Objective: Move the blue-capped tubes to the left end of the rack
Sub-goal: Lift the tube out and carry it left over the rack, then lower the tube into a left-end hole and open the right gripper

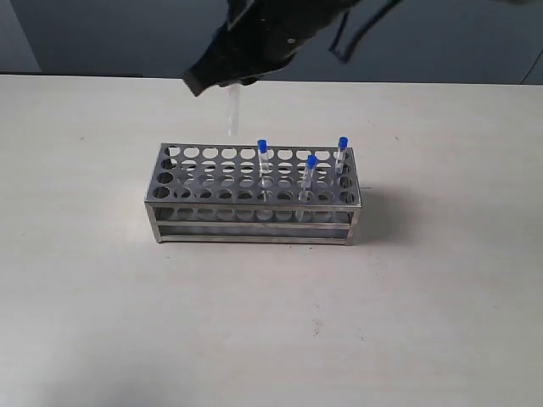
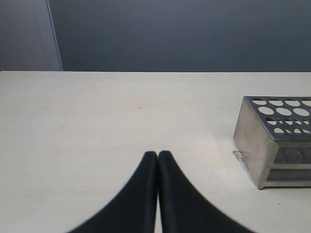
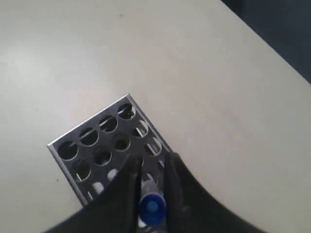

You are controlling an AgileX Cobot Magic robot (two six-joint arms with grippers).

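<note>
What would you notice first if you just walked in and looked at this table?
First, the black right gripper in the air over the left part of the shiny metal rack, pinching a clear tube that points down at the holes. Then the bright blue caps of three other tubes, standing in the right half of the rack.

L end effector jaws pressed together, w/ rack nearby on table.
</note>
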